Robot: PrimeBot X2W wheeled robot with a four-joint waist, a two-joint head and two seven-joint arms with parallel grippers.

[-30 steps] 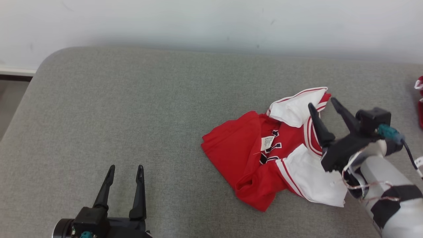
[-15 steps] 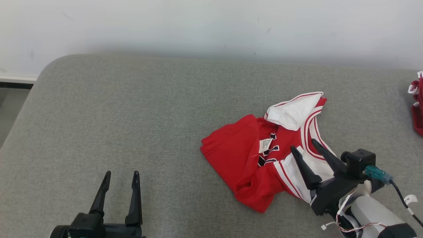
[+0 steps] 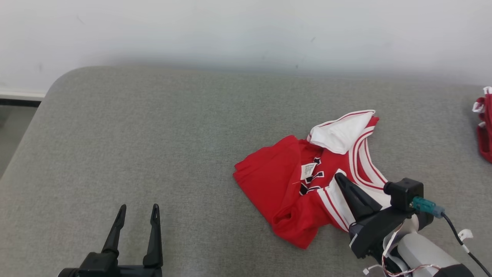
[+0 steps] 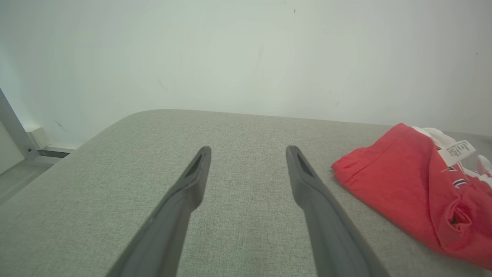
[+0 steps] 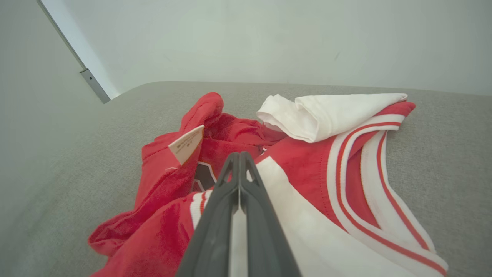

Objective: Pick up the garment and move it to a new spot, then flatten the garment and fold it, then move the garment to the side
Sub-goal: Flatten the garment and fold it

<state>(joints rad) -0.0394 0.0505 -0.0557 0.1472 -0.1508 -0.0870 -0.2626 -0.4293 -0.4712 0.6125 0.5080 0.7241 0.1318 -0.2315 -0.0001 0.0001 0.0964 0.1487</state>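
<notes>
The garment (image 3: 286, 192), a red jersey with white sleeves and striped trim, lies crumpled right of centre on the grey padded surface (image 3: 153, 134). One white sleeve (image 3: 340, 134) is folded over at its far side, and a care label (image 3: 308, 169) is turned up in the middle. The right hand (image 3: 339, 177) is closed, its two fingers pressed into one wedge. The tip hovers above the near white sleeve, where that meets the red body. Whether a pinch of cloth is caught between the fingers cannot be told. The left hand (image 3: 138, 208) hovers open over bare surface at the near left, well apart from the garment. A second red item (image 3: 485, 130) lies at the right edge.

The cloth looks light, limp and soft, so it should drape and fall open when lifted rather than hold its shape. A hold on a single layer at the striped hem or a shoulder seems better than one on a bunched fold.
</notes>
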